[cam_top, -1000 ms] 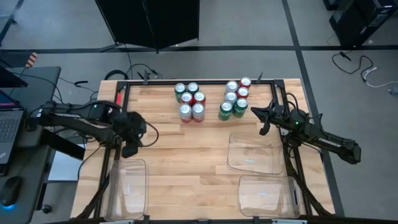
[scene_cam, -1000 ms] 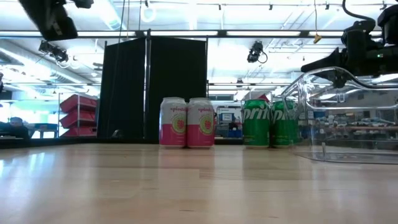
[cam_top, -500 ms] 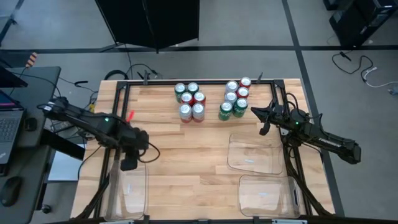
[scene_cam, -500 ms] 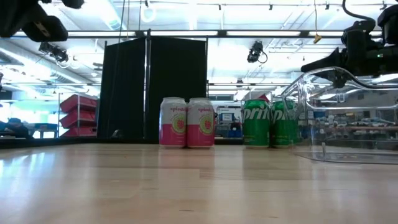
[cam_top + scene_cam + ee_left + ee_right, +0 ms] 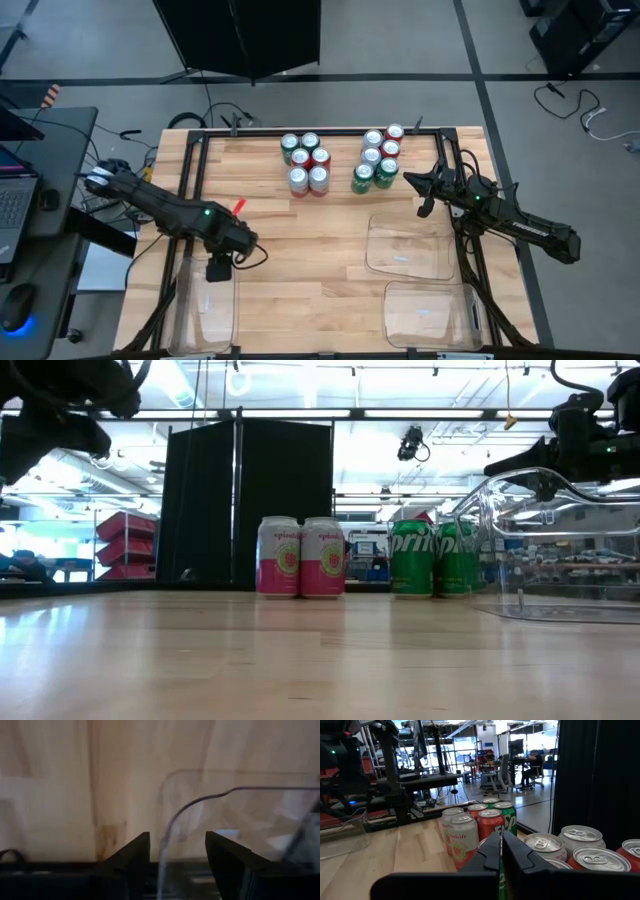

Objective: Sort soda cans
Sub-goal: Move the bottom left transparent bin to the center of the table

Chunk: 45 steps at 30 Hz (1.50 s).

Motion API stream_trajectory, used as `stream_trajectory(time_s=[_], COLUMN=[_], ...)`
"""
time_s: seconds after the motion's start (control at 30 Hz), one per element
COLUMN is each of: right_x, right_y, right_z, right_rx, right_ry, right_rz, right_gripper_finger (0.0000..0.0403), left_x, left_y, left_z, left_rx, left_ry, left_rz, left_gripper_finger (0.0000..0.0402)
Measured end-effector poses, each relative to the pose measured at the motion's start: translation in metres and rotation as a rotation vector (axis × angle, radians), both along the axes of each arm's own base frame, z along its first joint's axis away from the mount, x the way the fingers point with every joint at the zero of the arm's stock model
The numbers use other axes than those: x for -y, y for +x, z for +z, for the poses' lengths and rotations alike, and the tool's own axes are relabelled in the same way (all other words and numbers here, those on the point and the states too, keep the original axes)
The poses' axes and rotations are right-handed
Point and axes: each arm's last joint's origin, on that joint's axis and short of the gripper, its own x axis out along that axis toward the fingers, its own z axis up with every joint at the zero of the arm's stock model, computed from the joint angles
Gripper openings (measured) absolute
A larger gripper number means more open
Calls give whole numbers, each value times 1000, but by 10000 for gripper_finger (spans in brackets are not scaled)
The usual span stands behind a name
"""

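Status: sorting has not begun, judging by the layout. The table [image 5: 300,250] carries three clear trays: one at the left near edge [image 5: 207,315], one right of centre [image 5: 405,245] and one at the right near corner [image 5: 430,312]. No can is visible in any of them.

All twelve soda cans stand at the far side of the table in two mixed clusters. The left cluster [image 5: 305,163] holds six cans, the right cluster [image 5: 378,158] six more. Colours are mixed within each cluster, so every can remains to be moved.

Left gripper [image 5: 218,268]: positioned over the far rim of the left tray. Its wrist view shows the fingers [image 5: 132,857] spread apart with the tray rim [image 5: 200,805] running between them and nothing clamped.

Right gripper [image 5: 425,188]: held just beside the right cluster, on its near right side. Fingers [image 5: 487,852] nearly closed, holding nothing.

Change from the earlier frames: the left arm has swung from the table's left edge toward the near side, bringing its gripper onto the tray rim. The right arm, cans and trays are unchanged.
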Motion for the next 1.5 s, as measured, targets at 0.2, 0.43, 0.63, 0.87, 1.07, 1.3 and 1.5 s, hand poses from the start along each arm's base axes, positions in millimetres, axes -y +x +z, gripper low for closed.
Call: stream_trajectory(time_s=[0.2,0.43,0.63,0.87,1.07,1.3,1.5], right_x=[0,0,0,0,0,0,0], right_y=[0,0,0,0,0,0,0], right_z=[0,0,0,0,0,0,0], right_rx=[0,0,0,0,0,0,0], right_ry=[0,0,0,0,0,0,0], right_rz=[0,0,0,0,0,0,0], right_gripper_finger=[9,5,8,6,7,7,6], left_x=[-1,1,2,3,5,1,1], left_y=[2,6,8,7,6,2,2], left_z=[-3,-3,-2,-2,-2,-2,-2], left_rx=[46,81,100,83,48,20,31], left_ry=[56,27,-3,-41,-117,-27,-2], left_rz=[-34,-50,-50,-50,-23,6,7], left_gripper_finger=[183,96,40,40,81,150,187])
